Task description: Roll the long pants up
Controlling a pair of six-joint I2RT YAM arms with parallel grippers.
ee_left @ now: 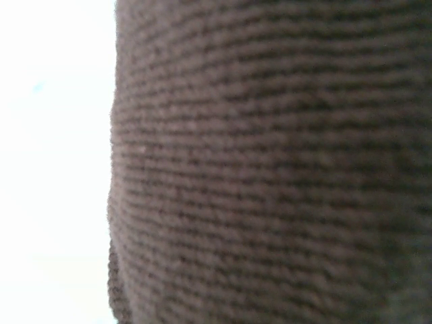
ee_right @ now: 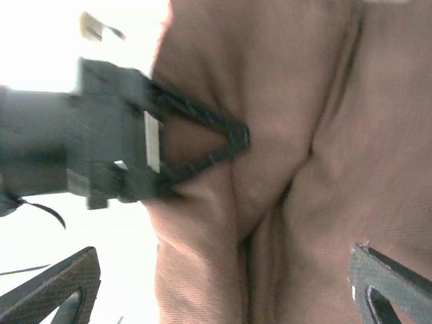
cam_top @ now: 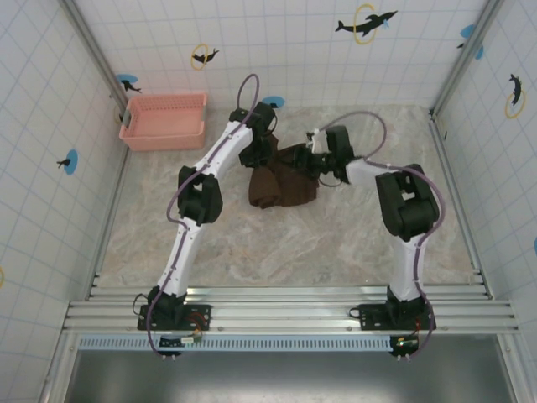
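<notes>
Pinching brown pants (cam_top: 281, 180), L gripper (ee_right: 237, 138) at their 11 o'clock, R gripper (ee_right: 224, 256) spread wide at 2 o'clock, pink basket (cam_top: 164, 120) far off at 10 o'clock

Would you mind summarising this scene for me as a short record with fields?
garment: long pants, dark brown, bunched in a heap
position: far middle of the table
left gripper: at the heap's far left edge, against the cloth; grip unclear
right gripper: open, fingers spread wide with cloth between them
other item: pink basket, far left corner, apart from the pants
</notes>
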